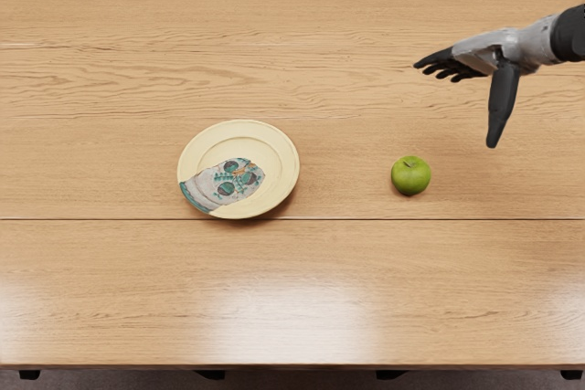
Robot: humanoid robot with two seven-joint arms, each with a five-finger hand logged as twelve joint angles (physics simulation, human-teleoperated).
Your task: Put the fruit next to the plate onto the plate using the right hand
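Note:
A green apple (411, 174) rests on the wooden table, well to the right of a cream plate (274, 148) that bears a painted grey-green figure. My right hand (471, 75) enters from the right edge and hovers above and to the right of the apple, clear of it. Its fingers are spread, the dark fingertips (443, 66) point left and the thumb hangs downward. It holds nothing. The left arm does not show.
The wooden table (292, 299) spans the whole view, with its front edge near the bottom and a dark wall behind its far edge. A bare stretch of wood lies between apple and plate.

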